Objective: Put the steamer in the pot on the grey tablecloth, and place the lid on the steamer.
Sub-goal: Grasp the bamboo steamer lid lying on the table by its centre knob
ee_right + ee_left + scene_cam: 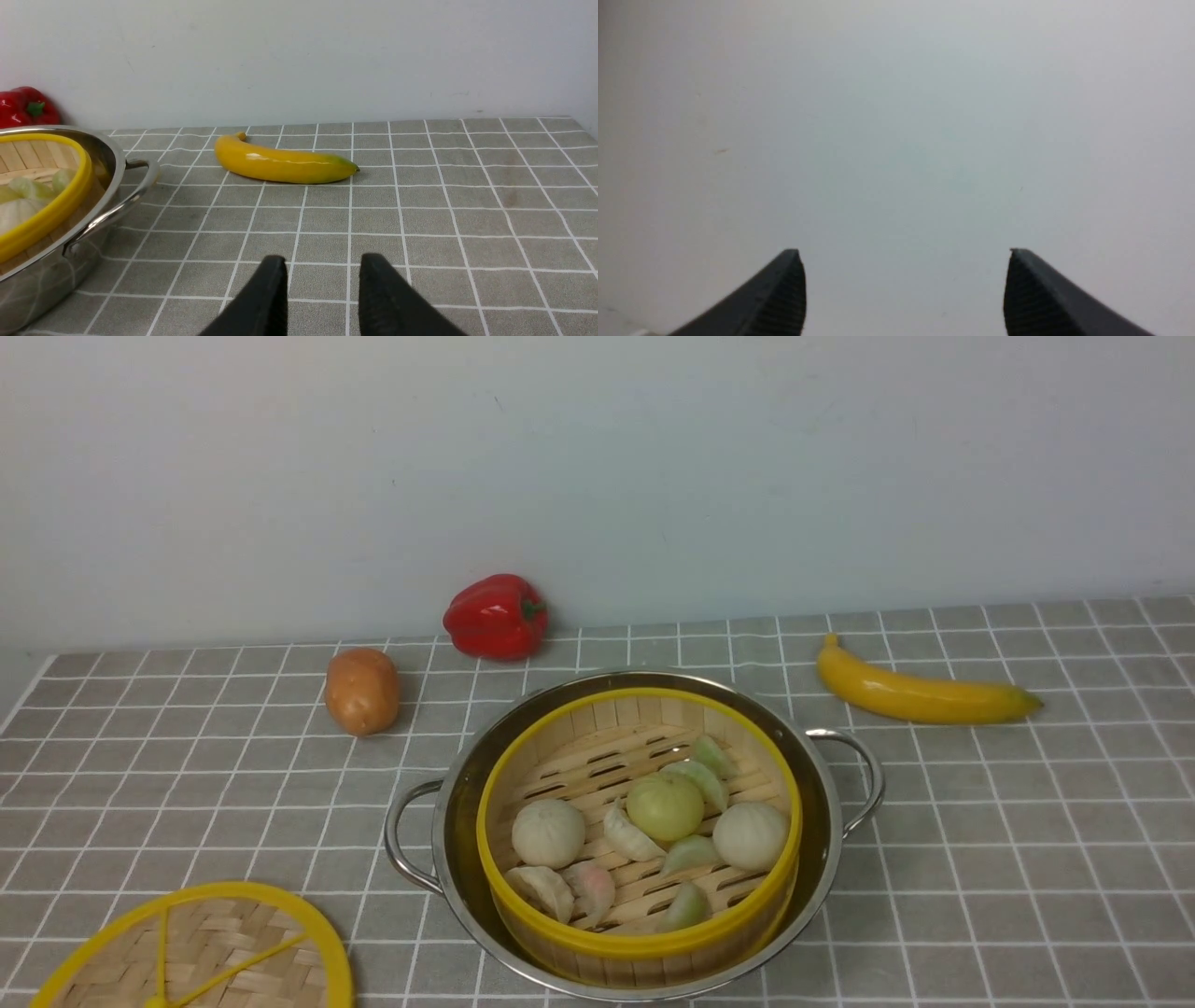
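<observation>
My left tool [904,280] is released: its two black ribbed fingers stand wide apart with nothing between them, against a plain pale background. My right tool [323,270] is also released, fingers parted and empty, above the grey tablecloth with thin white grid lines [980,821], to the right of the pot. The round bamboo steamer with yellow rim [644,947] sits inside the wide shiny steel pot [459,831] on the tablecloth. The flat woven-bamboo lid with yellow spokes [215,952] lies on the tablecloth to the pot's left, apart from it and partly out of frame.
</observation>
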Controlling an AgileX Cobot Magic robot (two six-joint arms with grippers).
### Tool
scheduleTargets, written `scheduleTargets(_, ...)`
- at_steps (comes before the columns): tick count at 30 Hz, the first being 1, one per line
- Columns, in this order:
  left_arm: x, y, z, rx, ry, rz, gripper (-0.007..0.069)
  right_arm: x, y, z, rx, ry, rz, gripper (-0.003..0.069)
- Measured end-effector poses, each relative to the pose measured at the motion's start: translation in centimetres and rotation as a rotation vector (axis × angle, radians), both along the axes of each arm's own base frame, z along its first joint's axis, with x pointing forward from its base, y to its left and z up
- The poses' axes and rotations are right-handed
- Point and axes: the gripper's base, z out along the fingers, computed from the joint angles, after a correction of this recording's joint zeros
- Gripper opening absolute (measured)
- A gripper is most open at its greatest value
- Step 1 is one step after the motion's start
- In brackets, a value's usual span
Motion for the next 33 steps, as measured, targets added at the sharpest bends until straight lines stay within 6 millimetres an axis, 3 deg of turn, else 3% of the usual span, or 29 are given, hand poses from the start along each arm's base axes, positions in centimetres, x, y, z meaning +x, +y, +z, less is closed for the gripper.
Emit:
scheduleTargets(4, 0.0, -0.2, 0.1, -0.06, -0.018, -0.046, 0.0526, 0.0, 0.0, 0.0, 0.004, 0.0, 0.0, 0.0239)
scheduleTargets(10, -0.4, -0.7, 1.6, 0.061, -0.076, -0.057, 0.0526, 0.0, 0.0, 0.0, 0.01, 0.0, -0.001, 0.0239)
scheduleTargets(17, -0.4, -0.9, 1.9, 0.107, -0.067, -0.055, 0.0526, 0.0, 0.0, 0.0, 0.01, 0.0, -0.001, 0.0239)
scheduleTargets(23, -0.2, -0.4, 1.4, 0.037, 0.213, -0.03, 0.0526, 0.0, 0.0, 0.0, 0.01, 0.0, -0.001, 0.0239)
scheduleTargets(30, 0.1, 0.0, 4.2, 0.056, 0.461, 0.013, 0.0526, 0.0, 0.0, 0.0, 0.01, 0.0, -0.001, 0.0239)
scheduleTargets(33, 0.0, 0.3, 5.9, 0.117, 0.702, 0.036, 0.0526, 0.0, 0.0, 0.0, 0.01, 0.0, -0.001, 0.0239)
